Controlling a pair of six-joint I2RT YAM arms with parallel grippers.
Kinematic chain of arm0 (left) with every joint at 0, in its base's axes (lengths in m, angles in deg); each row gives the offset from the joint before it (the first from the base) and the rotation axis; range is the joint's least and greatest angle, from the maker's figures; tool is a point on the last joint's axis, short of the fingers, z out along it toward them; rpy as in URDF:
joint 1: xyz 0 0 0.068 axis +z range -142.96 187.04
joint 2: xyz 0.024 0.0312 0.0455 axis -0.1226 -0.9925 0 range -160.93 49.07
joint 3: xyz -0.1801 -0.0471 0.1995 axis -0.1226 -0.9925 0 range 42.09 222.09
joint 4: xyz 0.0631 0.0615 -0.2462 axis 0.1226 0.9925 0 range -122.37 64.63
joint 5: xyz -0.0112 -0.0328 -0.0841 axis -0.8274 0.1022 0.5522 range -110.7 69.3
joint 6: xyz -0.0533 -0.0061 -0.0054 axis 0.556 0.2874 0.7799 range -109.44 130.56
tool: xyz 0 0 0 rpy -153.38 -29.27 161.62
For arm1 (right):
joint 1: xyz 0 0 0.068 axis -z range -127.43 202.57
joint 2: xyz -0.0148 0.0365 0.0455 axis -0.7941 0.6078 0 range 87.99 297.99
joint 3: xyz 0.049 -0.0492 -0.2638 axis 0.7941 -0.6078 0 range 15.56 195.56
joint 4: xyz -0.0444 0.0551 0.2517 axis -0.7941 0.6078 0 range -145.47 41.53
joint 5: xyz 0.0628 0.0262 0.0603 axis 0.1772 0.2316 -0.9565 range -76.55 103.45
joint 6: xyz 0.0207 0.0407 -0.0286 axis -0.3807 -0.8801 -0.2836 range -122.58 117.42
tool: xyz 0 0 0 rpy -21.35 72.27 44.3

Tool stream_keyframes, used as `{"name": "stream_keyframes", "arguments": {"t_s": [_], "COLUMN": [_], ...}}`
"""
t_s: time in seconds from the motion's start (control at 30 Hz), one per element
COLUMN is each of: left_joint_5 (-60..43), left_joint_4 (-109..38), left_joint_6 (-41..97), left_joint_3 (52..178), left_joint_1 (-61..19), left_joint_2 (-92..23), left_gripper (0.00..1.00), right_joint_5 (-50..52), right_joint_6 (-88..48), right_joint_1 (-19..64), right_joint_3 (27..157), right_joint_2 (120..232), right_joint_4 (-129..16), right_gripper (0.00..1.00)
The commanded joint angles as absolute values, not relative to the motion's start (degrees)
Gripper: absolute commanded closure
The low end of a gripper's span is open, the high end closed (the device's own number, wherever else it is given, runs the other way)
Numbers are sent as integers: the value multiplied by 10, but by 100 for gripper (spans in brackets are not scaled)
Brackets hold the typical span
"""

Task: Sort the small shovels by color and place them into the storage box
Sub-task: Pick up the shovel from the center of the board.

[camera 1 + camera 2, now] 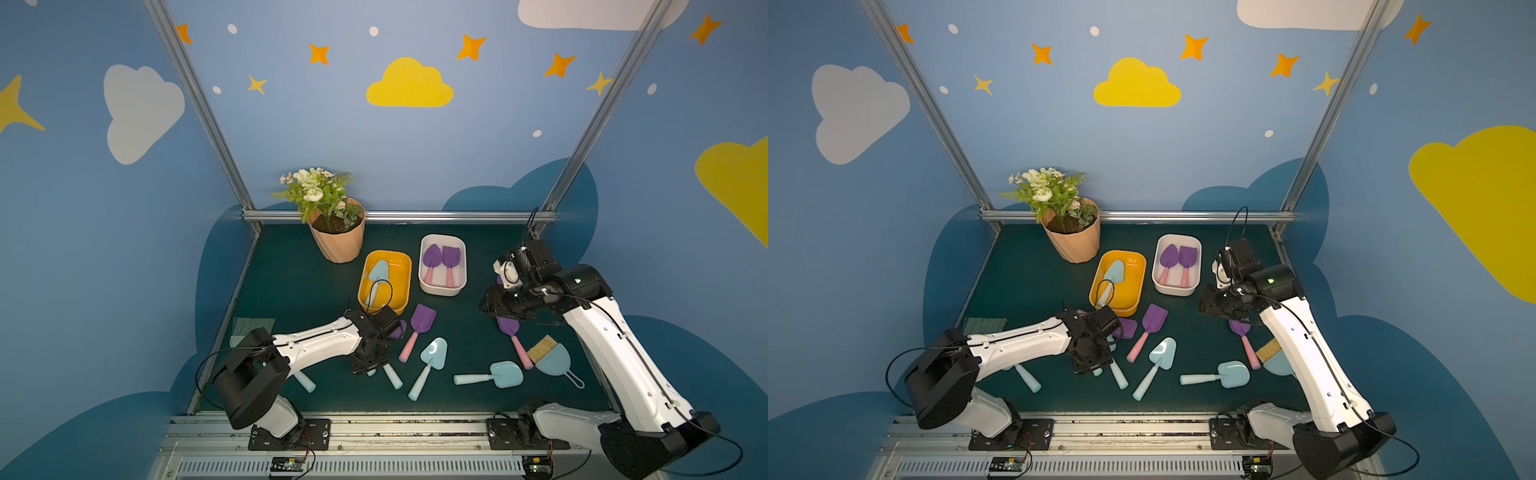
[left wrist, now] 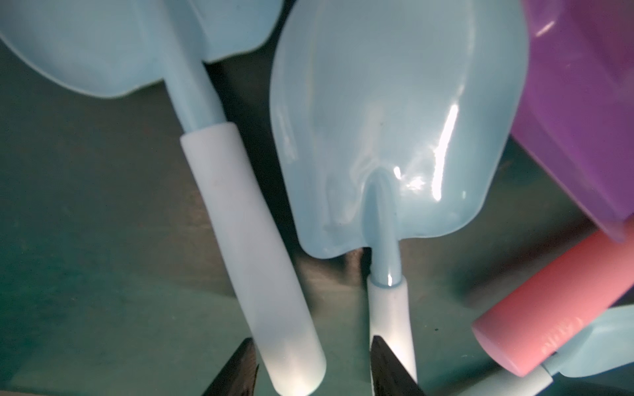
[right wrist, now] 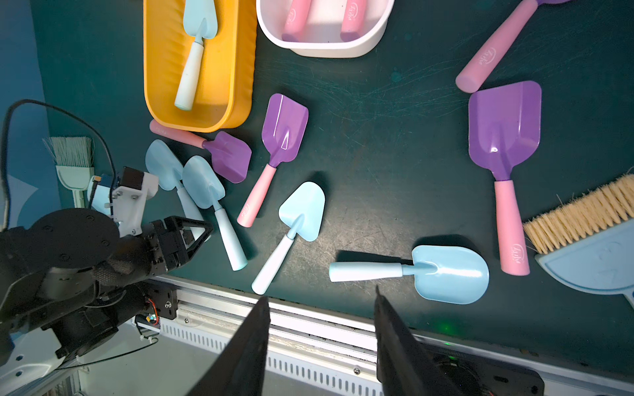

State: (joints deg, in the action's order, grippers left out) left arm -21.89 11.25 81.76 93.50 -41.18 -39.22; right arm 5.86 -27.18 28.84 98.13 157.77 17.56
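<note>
Top views, left to right. Blue shovel under the left arm (image 1: 305, 382): only the pale handle shows, pointing front-right. Left tool (image 2: 312, 339) is low over the bench (image 1: 291, 291), fingers apart, not clamped. Straddled blue shovel (image 2: 254, 240): its handle runs in between those fingers, with a gap on one side in the left wrist view. Neighbour blue shovel (image 2: 394, 120) lies just beside it, roughly parallel, both blades away from the tool. Yellow box (image 1: 399, 286): boxed blue shovel (image 1: 377, 272), long axis front-back, blade to the rear wall. Loose purple shovel (image 1: 424, 318): diagonal, blade rear-right, pink handle front-left. Pointed blue shovel (image 1: 434, 353): same diagonal. White box (image 1: 441, 291): two purple shovels (image 1: 432, 255) side by side, blades rearward. Round blue shovel (image 1: 506, 374): crosswise, handle left, blade right. Right-side purple shovel (image 1: 509, 326): blade rearward under the right tool (image 3: 320, 295), handle front-right, just beside the tan-bristle brush (image 1: 550, 361). Right tool hangs above the bench, fingers apart, holding nothing.
</note>
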Motion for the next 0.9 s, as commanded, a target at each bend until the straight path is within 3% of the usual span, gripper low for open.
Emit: {"name": "stream_keyframes", "arguments": {"t_s": [0.0,0.37,0.87], "left_joint_5": [-216,-210,-207], "left_joint_4": [122,113,106], "left_joint_6": [819,810,807], "left_joint_3": [920,897,870], "left_joint_1": [-403,-389,-384], "left_joint_2": [-389,-382,-357], "left_gripper": [58,67,88], "right_joint_5": [53,48,48], "right_joint_6": [-269,-272,-276], "right_joint_1": [288,288,283], "right_joint_3": [971,968,964], "right_joint_2": [1580,1591,1594], "right_joint_4": [166,157,154], "right_gripper": [50,50,50]}}
